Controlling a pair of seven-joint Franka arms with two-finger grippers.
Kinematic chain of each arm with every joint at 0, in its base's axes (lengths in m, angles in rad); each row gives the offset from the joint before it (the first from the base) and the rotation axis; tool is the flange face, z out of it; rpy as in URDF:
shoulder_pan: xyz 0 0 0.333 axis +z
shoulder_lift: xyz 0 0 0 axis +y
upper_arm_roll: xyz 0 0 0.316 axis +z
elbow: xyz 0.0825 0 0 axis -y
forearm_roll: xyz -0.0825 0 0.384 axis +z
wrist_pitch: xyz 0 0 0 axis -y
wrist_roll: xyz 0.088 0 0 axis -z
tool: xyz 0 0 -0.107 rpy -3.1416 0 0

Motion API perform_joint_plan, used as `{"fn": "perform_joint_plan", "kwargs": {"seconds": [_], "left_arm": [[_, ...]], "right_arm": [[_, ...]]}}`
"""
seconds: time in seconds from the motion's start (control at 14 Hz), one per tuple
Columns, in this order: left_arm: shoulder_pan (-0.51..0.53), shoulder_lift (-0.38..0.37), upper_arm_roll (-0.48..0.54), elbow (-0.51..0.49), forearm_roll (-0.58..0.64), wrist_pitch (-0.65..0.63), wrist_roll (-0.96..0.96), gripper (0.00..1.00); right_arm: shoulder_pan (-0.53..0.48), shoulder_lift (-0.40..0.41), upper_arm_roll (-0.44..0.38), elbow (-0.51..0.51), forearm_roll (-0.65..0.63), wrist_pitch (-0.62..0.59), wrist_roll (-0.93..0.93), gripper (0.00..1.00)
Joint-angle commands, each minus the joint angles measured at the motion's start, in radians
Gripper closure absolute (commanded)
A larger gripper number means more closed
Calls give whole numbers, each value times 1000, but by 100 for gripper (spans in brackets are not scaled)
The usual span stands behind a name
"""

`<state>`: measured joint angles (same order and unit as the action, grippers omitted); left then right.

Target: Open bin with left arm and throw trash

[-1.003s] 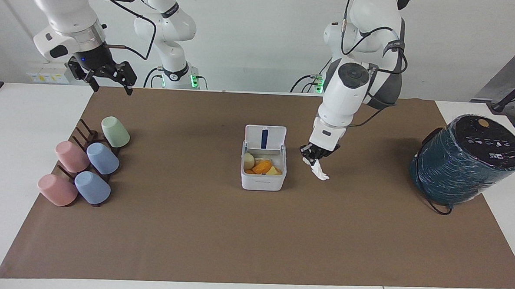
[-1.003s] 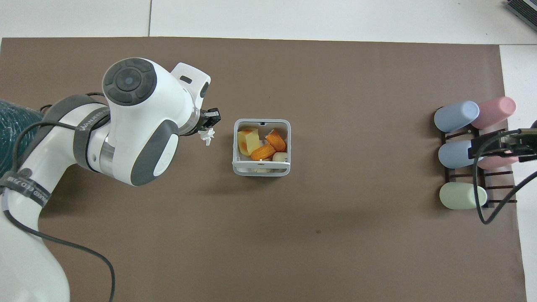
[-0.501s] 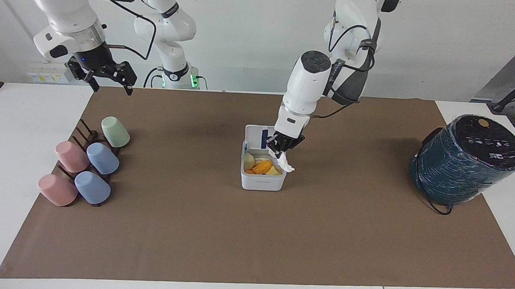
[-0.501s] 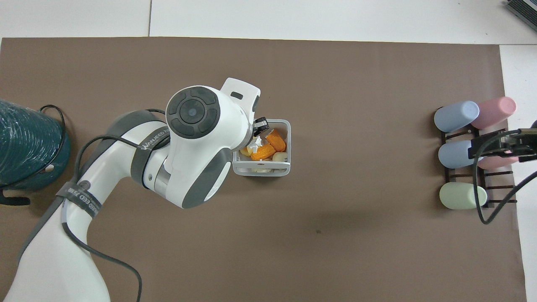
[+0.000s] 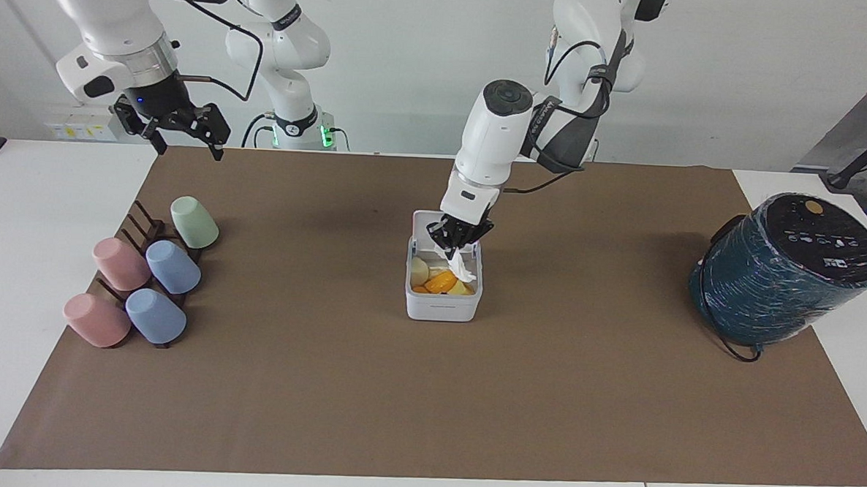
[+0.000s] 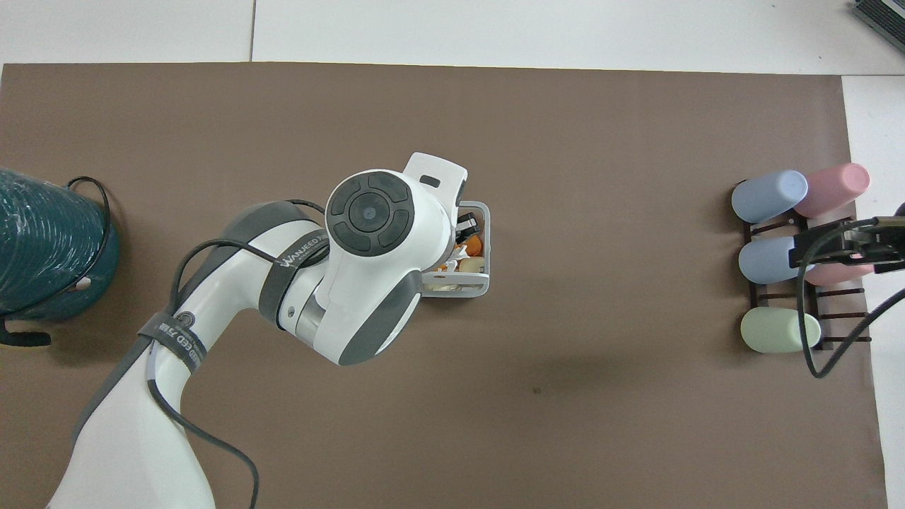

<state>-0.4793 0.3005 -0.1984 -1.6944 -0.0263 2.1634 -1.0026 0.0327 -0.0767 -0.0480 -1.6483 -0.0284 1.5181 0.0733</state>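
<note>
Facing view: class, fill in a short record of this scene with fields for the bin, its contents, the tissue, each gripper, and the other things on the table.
bin: small white box, lid standing open, mid-table
contents: orange peel and pale peel piece inside
tissue: crumpled white tissue hanging from the left gripper over the open bin
left gripper: over the bin, fingers around the tissue's top
right gripper: raised and open, waiting at the right arm's end
cups: pastel cups on a dark rack
cylinder: dark teal wrapped cylinder toward the left arm's end
</note>
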Motion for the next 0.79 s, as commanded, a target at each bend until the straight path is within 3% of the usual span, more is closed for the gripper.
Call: {"fn": "perform_joint_plan", "kwargs": {"seconds": [0.0,0.36,0.5,0.57,0.72], "left_arm": [[-10,-9,14,-17,-18,15,-11,29],[7,-6,14,37,-18,-51,-10,28],[16,11,16,94,-17,-140,-8,33],[24,14,17,128,-18,-184,-7,41],[63,16,17,180,-14,-241,1,41]], "right_arm": [[-8,-8,5,1,-2,-16,-29,0],[-10,-8,5,1,-2,-16,-29,0],[-8,-8,5,1,-2,-16,-29,0],[-8,-8,5,1,-2,-16,-29,0],[-8,-8,5,1,-2,-16,-29,0]]}}
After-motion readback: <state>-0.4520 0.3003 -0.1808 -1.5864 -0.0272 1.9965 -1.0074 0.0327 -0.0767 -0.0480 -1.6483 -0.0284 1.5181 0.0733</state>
